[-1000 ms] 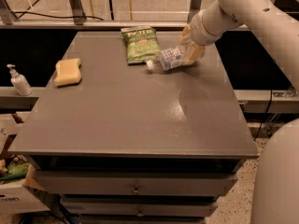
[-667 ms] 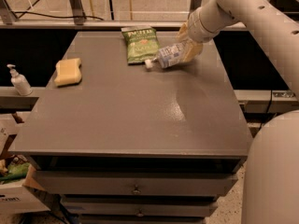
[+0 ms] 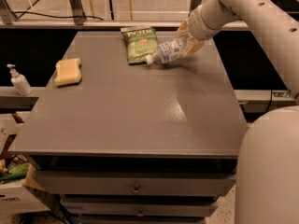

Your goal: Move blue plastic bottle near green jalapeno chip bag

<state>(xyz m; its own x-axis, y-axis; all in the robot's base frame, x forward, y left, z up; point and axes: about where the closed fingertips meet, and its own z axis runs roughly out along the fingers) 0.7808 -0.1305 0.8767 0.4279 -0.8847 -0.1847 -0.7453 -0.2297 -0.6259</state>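
End effector (image 3: pixel 188 45), slanting down-left, releases blue plastic bottle (image 3: pixel 166 53) beside chip bag (image 3: pixel 139 44).

Arm (image 3: pixel 252 13) reaches in from upper rt, wrist angled down-left, gripper (image 3: pixel 185 43) at its tip, upper centre-rt.

The middle and lower stretch of the worktop (image 3: pixel 140 111) lies open. At upper centre, the green jalapeno chip bag (image 3: pixel 139 43), the blue plastic bottle (image 3: pixel 167 52) and the tool (image 3: pixel 189 41) releasing it crowd together. A yellow sponge (image 3: pixel 68 71) sits at the left.
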